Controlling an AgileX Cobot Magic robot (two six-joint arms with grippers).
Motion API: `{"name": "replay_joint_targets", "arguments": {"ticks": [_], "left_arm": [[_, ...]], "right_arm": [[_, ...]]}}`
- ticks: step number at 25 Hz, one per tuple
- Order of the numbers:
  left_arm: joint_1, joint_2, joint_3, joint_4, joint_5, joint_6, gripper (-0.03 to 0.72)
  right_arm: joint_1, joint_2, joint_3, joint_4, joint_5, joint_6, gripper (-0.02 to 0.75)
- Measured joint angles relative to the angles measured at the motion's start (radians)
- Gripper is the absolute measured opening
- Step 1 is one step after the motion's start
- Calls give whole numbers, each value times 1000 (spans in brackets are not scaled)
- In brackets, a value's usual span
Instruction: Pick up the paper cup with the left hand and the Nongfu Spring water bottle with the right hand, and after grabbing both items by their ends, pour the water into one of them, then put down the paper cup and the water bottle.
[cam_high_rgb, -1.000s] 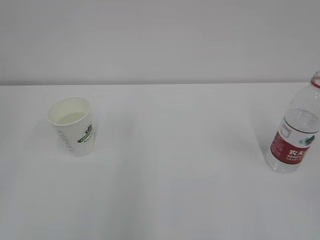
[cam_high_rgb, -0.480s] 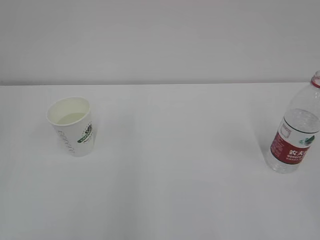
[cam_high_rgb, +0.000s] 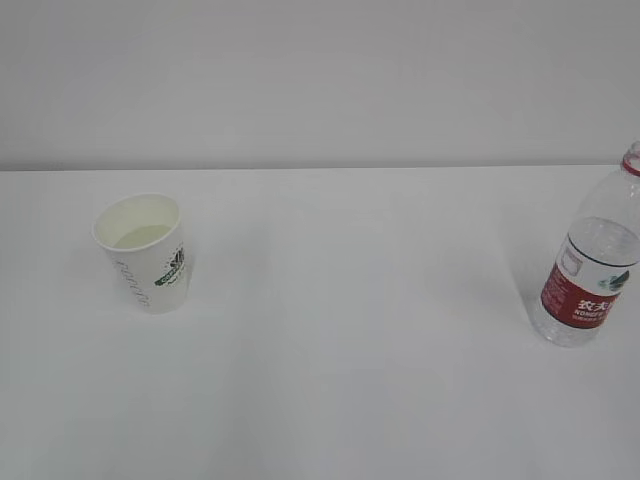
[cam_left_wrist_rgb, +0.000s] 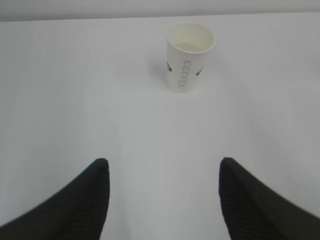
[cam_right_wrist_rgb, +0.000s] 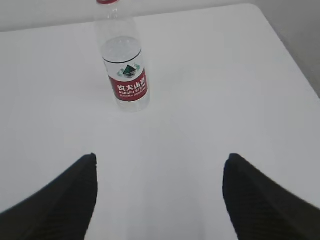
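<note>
Comparing w/ the exterior shots from a sec ago and half a sec ago: nothing has budged, cup and bottle sit in the same spots, no arm in that view. Paper cup (cam_high_rgb: 143, 252) stands upright on the white table (cam_high_rgb: 350, 350), left side, mouth up, long axis vertical w/ a slight lean in the picture, green logo facing front-right; a pale layer shows at the bottom inside, can't tell if it's water. Water bottle (cam_high_rgb: 593, 260) stands upright at the far right edge, well apart from the cup, red neck ring on top, red-and-white label facing front, long axis vertical; top partly cut off by the frame. Left wrist view: left gripper (cam_left_wrist_rgb: 162, 200) hangs high over bare table, jaws spread wide, nothing between them, cup (cam_left_wrist_rgb: 187, 57) straight ahead and well apart, grey lettering facing the cam. Right wrist view: right gripper (cam_right_wrist_rgb: 160, 197) likewise wide apart and empty, bottle (cam_right_wrist_rgb: 125, 65) ahead and a bit left, label toward the cam, cap end out of frame at the top. Rounded table corner visible far right there.
</note>
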Motion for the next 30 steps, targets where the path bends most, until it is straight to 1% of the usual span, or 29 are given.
{"name": "replay_joint_targets", "arguments": {"ticks": [5,12,14,21,30], "left_arm": [[0,0,42,-9,0,21,498],[0,0,48,-9,-14,24,498],[0,0,48,-9,-23,29,498],[0,0,50,-41,-29,111,498],[0,0,52,-32,-29,129,498]], "right_arm": [[0,0,45,9,0,-2,588],[0,0,90,22,0,-2,587],[0,0,92,22,0,-2,587],[0,0,93,24,-2,-2,587],[0,0,102,24,-30,-43,587]]}}
